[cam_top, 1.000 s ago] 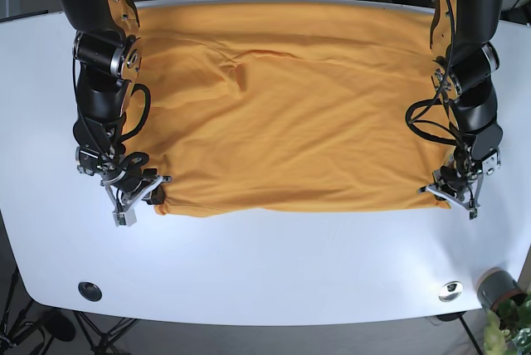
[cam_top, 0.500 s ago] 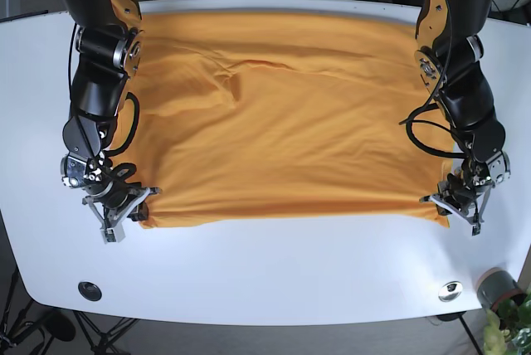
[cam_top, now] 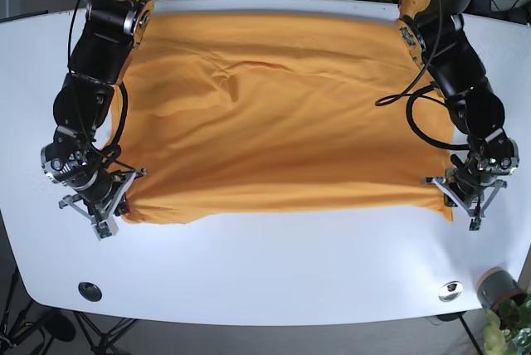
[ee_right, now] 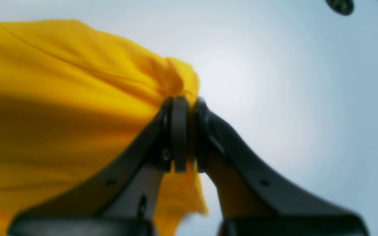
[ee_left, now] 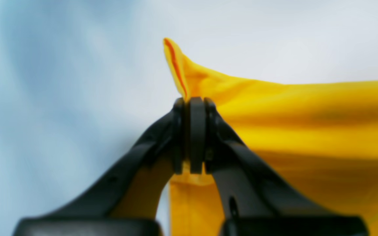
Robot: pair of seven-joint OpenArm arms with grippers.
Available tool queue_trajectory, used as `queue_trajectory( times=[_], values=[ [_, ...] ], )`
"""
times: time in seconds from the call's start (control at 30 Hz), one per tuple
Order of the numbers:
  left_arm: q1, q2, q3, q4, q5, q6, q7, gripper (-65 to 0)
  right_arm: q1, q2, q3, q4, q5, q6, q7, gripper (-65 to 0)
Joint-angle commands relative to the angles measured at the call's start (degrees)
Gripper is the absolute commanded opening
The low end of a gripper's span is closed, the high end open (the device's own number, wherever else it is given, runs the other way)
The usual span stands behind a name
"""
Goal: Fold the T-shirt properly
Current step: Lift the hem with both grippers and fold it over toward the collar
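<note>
Cloth covers most of the table (cam_top: 265, 272) in the base view: the orange T-shirt (cam_top: 274, 114) lies spread from the top edge of the frame down past the middle, fairly flat, with a few wrinkles toward the upper left of centre. Its near hem runs across the lower middle of the frame, with a corner at each end held by an arm.

Risk, as I judge it, sits in those two thin corner holds. Each grip takes only a small pinch of fabric, so a sharp or uneven pull could slide a corner out and drop the hem. If one arm travels faster or higher than the other, the hem would skew and the fold would land crooked. Dragging low over the table could also bunch the cloth underneath and lock in the wrinkles.

Both arms reach down from the top corners of the frame, elbows bent outward, wrists raised well above the table. The right gripper (cam_top: 98, 201) is at the lower left of the frame, the left gripper (cam_top: 469, 197) at the lower right. In the wrist views each pair of jaws is pressed closed on a corner of shirt, a small tuft of fabric poking out past the tips; both views are blurred.
</note>
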Motion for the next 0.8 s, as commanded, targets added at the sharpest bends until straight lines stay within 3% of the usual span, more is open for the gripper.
queue_trajectory(
  times=[0.0,0.33,0.43,0.63,0.77],
  values=[
    [0.1,-0.9,0.0,4.6,-0.1,0.0,0.2,-65.0,-0.3,0.7,0.1,5.8,0.3,-0.29,-1.1,-62.1],
    [8.3,0.2,0.0,15.9,-0.2,0.0,6.3,-65.0,-10.1,0.5,0.1,22.4,0.3,-0.29,-8.1,-62.1],
    [10.6,1.2,-0.1,18.3,-0.2,0.0,7.4,-65.0,-12.7,-1.2,0.2,26.3,0.9,-0.29,-9.7,-62.1],
    [18.7,1.5,-0.6,24.6,-0.2,0.0,7.8,-65.0,-19.3,-1.8,1.8,31.7,5.1,-0.29,-12.8,-62.1],
    [21.5,1.5,-0.8,26.2,-0.2,-0.1,12.0,-65.0,-23.8,-1.8,1.8,33.4,8.4,-0.29,-13.1,-62.1]
  ],
)
